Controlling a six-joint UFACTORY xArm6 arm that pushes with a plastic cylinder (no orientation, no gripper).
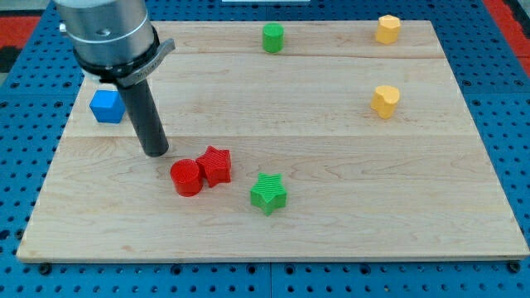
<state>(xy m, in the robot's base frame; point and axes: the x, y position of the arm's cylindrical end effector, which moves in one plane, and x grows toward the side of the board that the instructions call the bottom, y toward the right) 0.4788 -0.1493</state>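
Observation:
My tip [156, 152] rests on the wooden board at the view's left, at the end of a dark rod. Nearest to it is a red cylinder [186, 177], a short gap down and to the right, not touching. A red star block [216, 165] sits against the cylinder's right side. A green star block [268, 193] lies further right and lower. A blue cube [107, 106] stands up and to the left of the tip, beside the rod.
A green cylinder [273, 37] sits near the board's top edge at the middle. Two yellow blocks stand at the right: one [387, 29] by the top edge, the other [385, 100] below it. The wooden board [331, 223] lies on a blue pegboard.

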